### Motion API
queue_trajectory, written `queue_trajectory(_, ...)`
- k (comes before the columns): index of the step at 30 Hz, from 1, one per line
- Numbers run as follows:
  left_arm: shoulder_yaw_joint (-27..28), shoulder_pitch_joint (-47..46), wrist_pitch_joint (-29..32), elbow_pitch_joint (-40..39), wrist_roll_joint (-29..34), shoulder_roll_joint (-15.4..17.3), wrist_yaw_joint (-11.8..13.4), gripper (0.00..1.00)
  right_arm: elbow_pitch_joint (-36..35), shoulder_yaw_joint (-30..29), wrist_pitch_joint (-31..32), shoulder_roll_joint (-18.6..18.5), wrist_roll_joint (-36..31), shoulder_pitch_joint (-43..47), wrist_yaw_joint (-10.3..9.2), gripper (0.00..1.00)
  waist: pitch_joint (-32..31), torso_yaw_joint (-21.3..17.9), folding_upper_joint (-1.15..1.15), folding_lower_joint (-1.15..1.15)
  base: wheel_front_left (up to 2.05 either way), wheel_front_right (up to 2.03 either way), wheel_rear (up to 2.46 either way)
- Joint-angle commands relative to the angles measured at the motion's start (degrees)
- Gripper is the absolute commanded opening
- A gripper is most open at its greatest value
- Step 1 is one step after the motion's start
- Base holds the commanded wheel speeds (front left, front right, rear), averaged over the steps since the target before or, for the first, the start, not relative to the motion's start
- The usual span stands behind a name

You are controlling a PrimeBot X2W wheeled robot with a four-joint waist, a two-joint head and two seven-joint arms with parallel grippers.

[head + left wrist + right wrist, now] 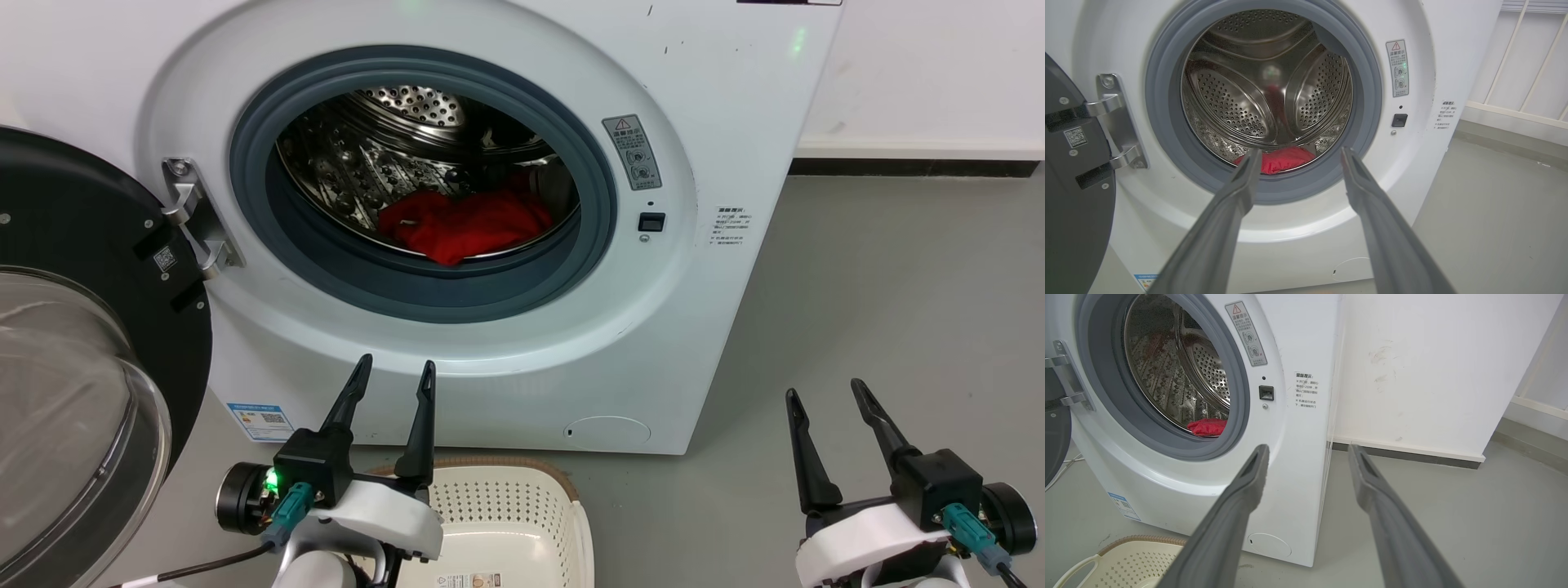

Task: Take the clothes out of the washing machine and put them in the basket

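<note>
Clothes [465, 224] low in washing machine [735, 122], heap widest left-right

You can take the white wall [1433, 355] as your reference. A dark skirting strip [1404, 455] runs along its foot, and the smooth grey floor [1453, 522] spreads out from there. Faint scuff marks [1380, 355] smudge the wall above the strip. A pale barred panel [1527, 61] stands to its right.

Ahead of the left claw [396, 360] the round mouth of the large white front-loading washing machine [735, 122] gapes unblocked inside its grey rubber ring [424, 298]; the black-framed round glass door [82, 212] hangs swung wide to that claw's left. Smooth grey floor [898, 327] lies free ahead of the right claw [823, 387].
</note>
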Motion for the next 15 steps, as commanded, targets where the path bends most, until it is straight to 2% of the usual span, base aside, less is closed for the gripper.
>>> queue_trajectory(1,0.0,-0.5,-0.2,0.1,-0.4,0.1,0.1,1.0,-0.1,0.0,-0.2,0.1,0.1,0.1,-0.02,1.0,0.0,0.0,0.0,0.0,0.0,0.0,0.0)
queue_trajectory(15,0.4,-0.4,-0.2,0.3,-0.5,0.1,0.2,1.0,0.2,0.0,-0.3,0.1,0.7,0.2,-0.02,1.0,0.1,0.3,0.0,0.0,0.0,0.0,0.0)
